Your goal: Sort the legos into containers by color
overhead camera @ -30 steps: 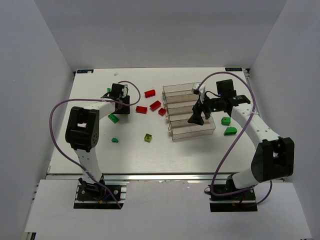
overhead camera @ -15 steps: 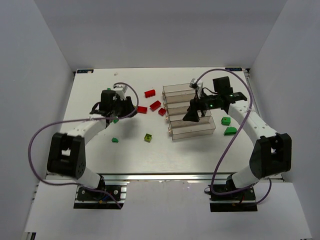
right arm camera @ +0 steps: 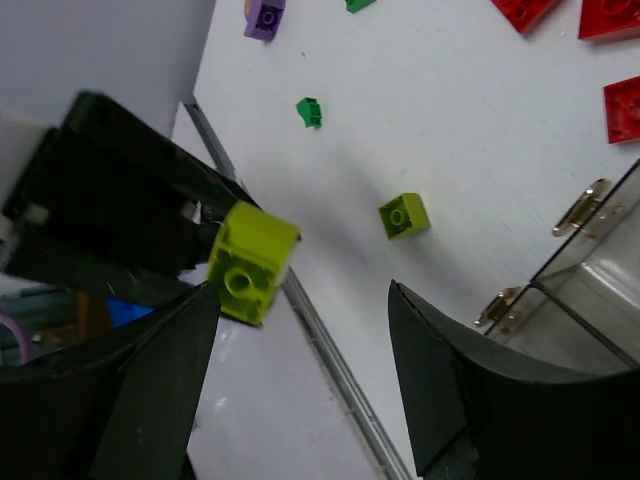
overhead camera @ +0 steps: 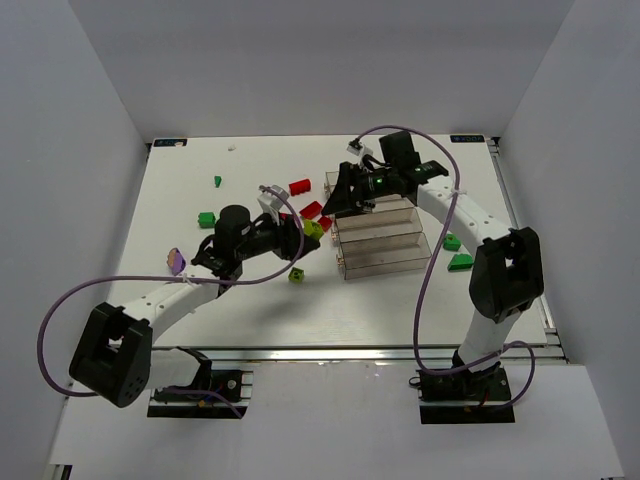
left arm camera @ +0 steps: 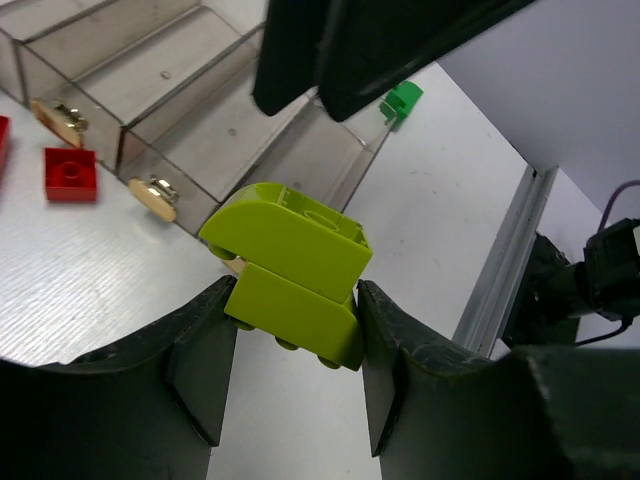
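held lego [left arm camera: 292,268]: yellow-green | loose legos [overhead camera: 300,186]: red, green, purple | trays [overhead camera: 390,258]: clear

Bench [overhead camera: 330,310]: four trays [overhead camera: 385,262] in slanted row, right of centre. Left of them, loose bricks [overhead camera: 299,186] scattered; right of them, two bricks [overhead camera: 461,262]. In left tool [overhead camera: 305,235], held brick [left arm camera: 295,270], seemingly beside trays.

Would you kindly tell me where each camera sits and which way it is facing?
Top external: above and behind, looking down on the white table; left arm and right arm show.
Left wrist: looks past the left gripper, shut on a yellow-green lego brick, toward the clear plastic trays.
Right wrist: looks down past the open right gripper at the table.
Shared: both wrist views show that held brick.
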